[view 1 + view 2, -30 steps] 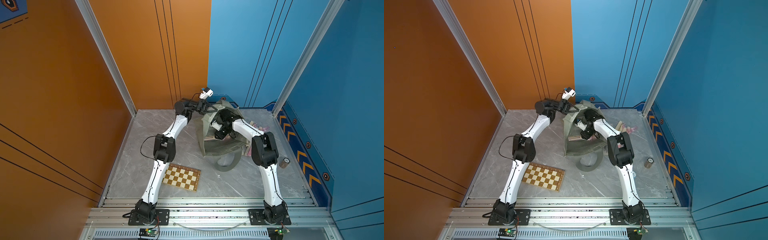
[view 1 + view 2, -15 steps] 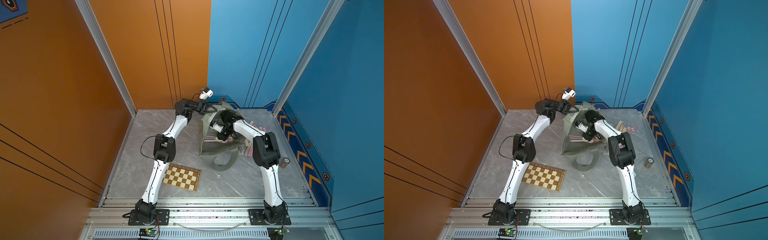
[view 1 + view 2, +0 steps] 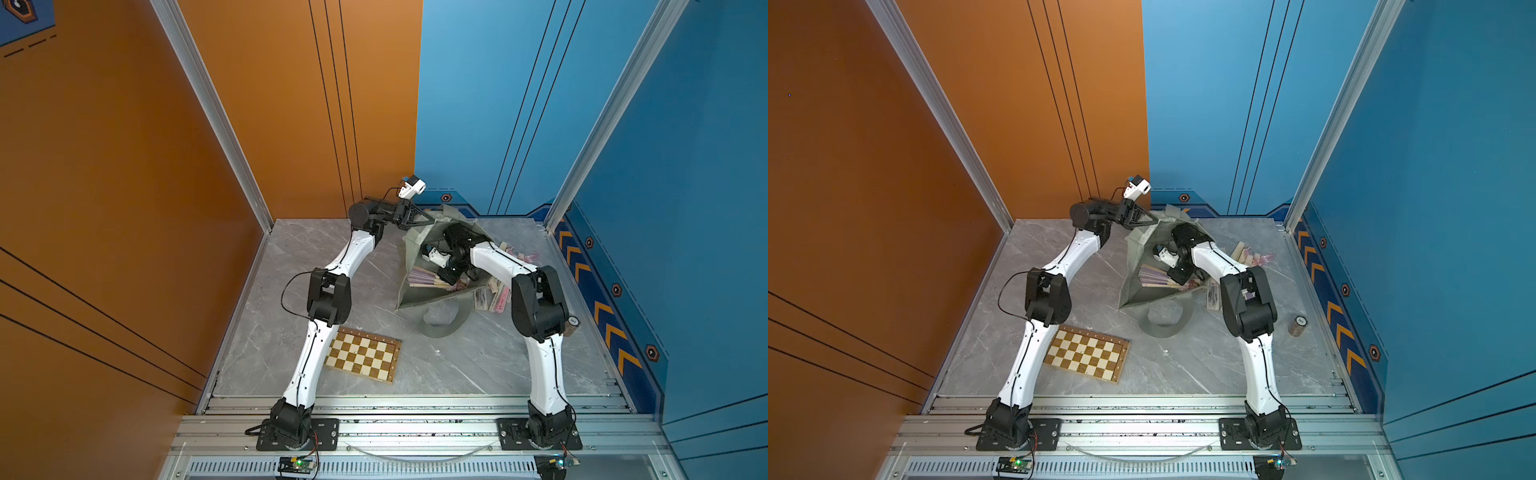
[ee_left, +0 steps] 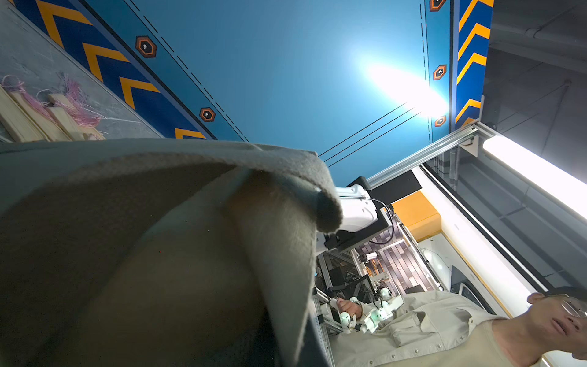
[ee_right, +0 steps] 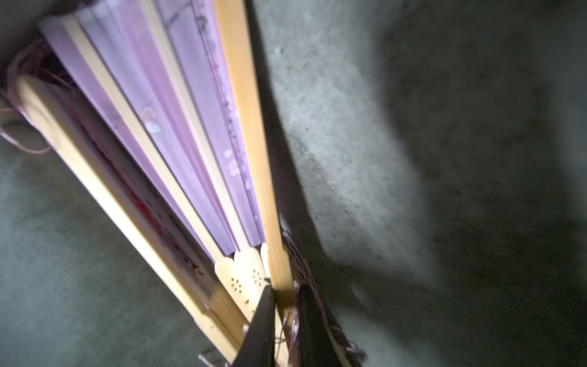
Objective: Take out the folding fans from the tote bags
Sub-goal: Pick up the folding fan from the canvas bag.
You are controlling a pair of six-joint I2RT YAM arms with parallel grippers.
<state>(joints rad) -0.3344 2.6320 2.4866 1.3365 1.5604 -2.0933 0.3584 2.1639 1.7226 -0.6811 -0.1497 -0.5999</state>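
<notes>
progress looks to be about midway. several folding fans [image 3: 496, 296] lie out on the grey table [image 3: 291, 332] just beside the tote bag [image 3: 419, 297], on the right arm's side. more pale ribs with pink tassels [image 4: 73, 105] rest on the table behind the bag, toward the blue wall. the job is not finished: in both top views a bundle [image 3: 426, 279] of fans shows inside the bag's open mouth, lying flat on the lower panel.

the left gripper [image 3: 430, 217] is pinched together on the bag's far rim and holds that edge lifted off the table, so the mouth gapes toward the right arm. in the left wrist view the raised fabric fills the lower left of the frame.

the right gripper [image 5: 282, 295] is deep inside the bag. its two dark fingers stand on either side of the outer bamboo rib of a purple fan [image 5: 178, 133], near the pivot end, and appear clamped against it. this fan has splayed partly open, and a darker fan lies touching it alongside.

what is left, by my judgement, is to draw this fan out past the rim, set it with the others, and repeat for the rest. how many remain i cannot count. the chessboard [image 3: 361, 359] lies well apart and plays no part.
</notes>
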